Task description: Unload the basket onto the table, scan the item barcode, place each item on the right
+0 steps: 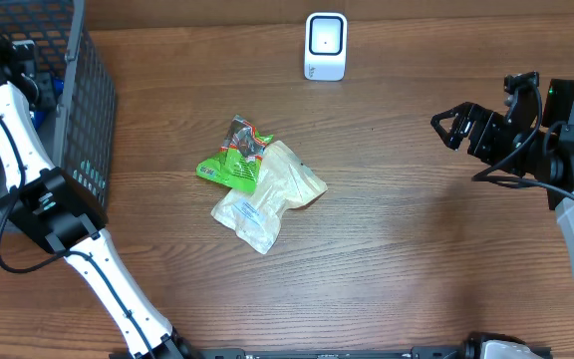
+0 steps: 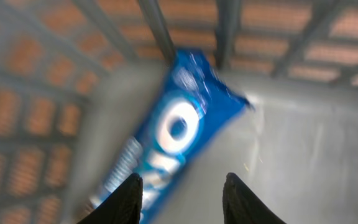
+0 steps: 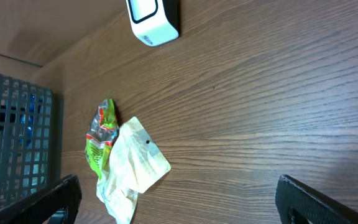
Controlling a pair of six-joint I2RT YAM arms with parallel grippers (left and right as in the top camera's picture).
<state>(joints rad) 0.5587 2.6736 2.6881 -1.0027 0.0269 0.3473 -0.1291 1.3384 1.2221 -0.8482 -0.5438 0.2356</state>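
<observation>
Between the two dark fingers (image 2: 129, 198) of the left gripper (image 2: 182, 186), which stand apart, bare grey basket floor shows, and nothing crosses the gap. Just beyond the tips lies the pack (image 2: 174, 127), blue with white Oreo lettering. It slants from beside one finger up toward the mesh wall. Its lower end runs down to that finger, but the wrist view is blurred and I cannot tell whether finger and pack touch. Most of the pack lies ahead of the jaws and roughly in line with the gap. The blur hides any finer print on it.

Around the pack rise the grey bars of the basket (image 1: 93, 110), which stands at the table's far left corner. From overhead the left arm reaches into it, and a bit of blue shows through the mesh.

Out on the wooden table (image 1: 417, 249), well apart from the basket, a green packet (image 1: 229, 168) and a clear bag (image 1: 267, 194) lie touching near the middle. The white scanner (image 1: 326, 46) stands at the far edge, beyond them. The right gripper (image 1: 440, 127) hovers over bare wood on the right side. Its jaws are spread wide and hold nothing, well apart from the packet and bag, the scanner and the pack.
</observation>
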